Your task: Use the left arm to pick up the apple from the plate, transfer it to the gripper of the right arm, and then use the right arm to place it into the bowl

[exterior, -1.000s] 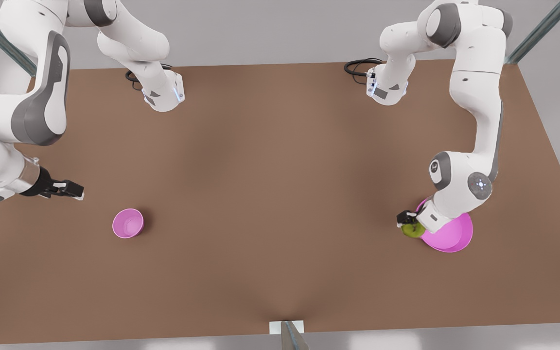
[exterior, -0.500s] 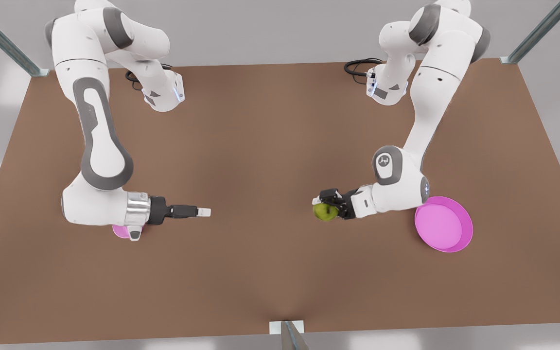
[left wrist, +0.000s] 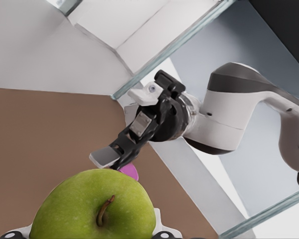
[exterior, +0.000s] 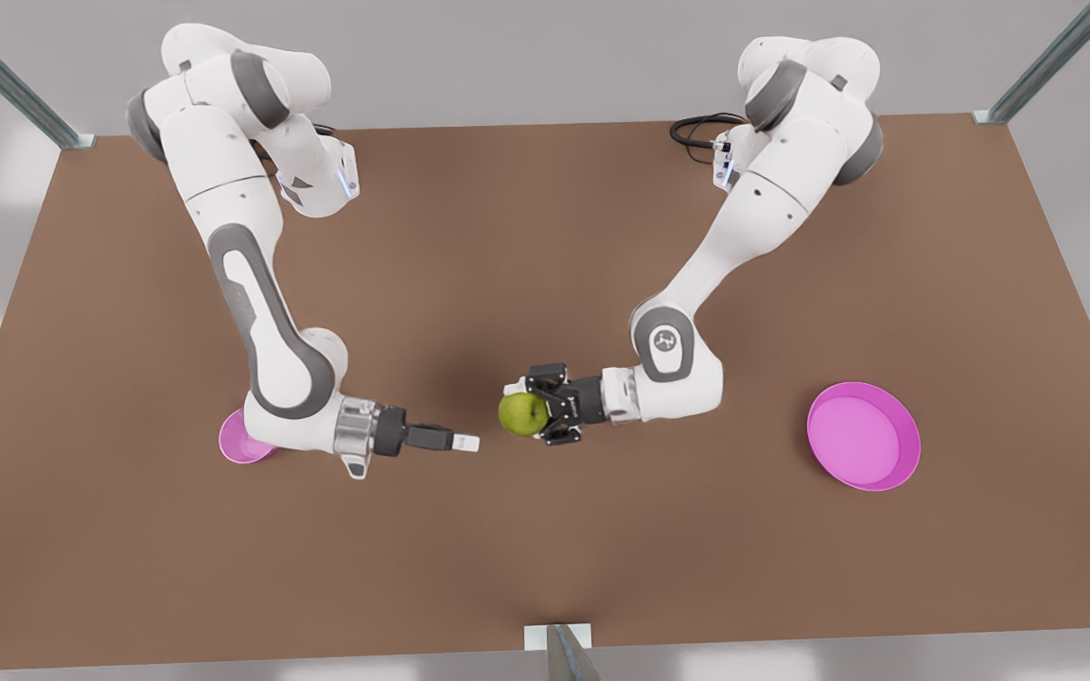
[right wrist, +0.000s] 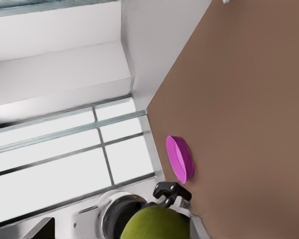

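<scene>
Front view: the left gripper (exterior: 528, 414) has its jaws clamped on the apple (exterior: 522, 413), held above the middle of the worktop (exterior: 545, 284). The right gripper (exterior: 465, 442) points at it from the front view's left, just apart; whether its jaws are apart I cannot tell. The plate (exterior: 864, 436) lies far right, the bowl (exterior: 240, 446) left, under the right arm (exterior: 261, 312).

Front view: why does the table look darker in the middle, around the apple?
Front view: a soft, edgeless shadow darkens the table under the apple, held in the left claw, facing the right claw; light seems diffuse. Left wrist view: the apple's skin has gentle sheen, no glare. Right wrist view: the windows look washed out.
</scene>
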Robot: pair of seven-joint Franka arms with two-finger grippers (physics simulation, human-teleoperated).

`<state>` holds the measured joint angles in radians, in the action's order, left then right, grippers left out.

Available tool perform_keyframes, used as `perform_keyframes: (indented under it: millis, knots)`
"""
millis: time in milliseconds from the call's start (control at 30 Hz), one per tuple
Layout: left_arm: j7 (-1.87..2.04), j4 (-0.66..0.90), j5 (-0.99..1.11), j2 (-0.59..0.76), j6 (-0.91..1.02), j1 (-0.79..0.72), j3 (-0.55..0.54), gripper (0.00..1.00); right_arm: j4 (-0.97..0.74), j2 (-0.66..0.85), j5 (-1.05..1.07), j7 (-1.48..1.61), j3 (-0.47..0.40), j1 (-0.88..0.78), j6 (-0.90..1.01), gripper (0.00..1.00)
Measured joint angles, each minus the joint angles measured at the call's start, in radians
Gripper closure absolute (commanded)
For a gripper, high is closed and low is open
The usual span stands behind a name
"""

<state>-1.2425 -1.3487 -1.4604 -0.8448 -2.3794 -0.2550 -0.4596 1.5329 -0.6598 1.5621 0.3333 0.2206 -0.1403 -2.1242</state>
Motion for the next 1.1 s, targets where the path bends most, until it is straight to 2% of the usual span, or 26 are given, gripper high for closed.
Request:
perform_keyframes:
  millis: [267,933,1000,1100]
  knots:
    - [-0.269,0.038,-0.054,-0.042,-0.013,-0.019,-0.009,0.11,0.173,0.038,0.128,0.228,0.063,0.027,-0.01,0.0]
    - [-0.594,0.046,-0.06,-0.065,-0.025,-0.038,-0.008,0.1,0.171,0.043,0.171,0.551,0.078,-0.053,-0.114,0.0]
    - [-0.61,0.046,-0.061,-0.065,-0.025,-0.04,-0.007,0.1,0.172,0.041,0.173,0.57,0.078,-0.054,-0.125,0.19]
    - [-0.633,0.046,-0.062,-0.065,-0.027,-0.041,-0.006,0.1,0.172,0.041,0.177,0.597,0.079,-0.055,-0.138,0.31]
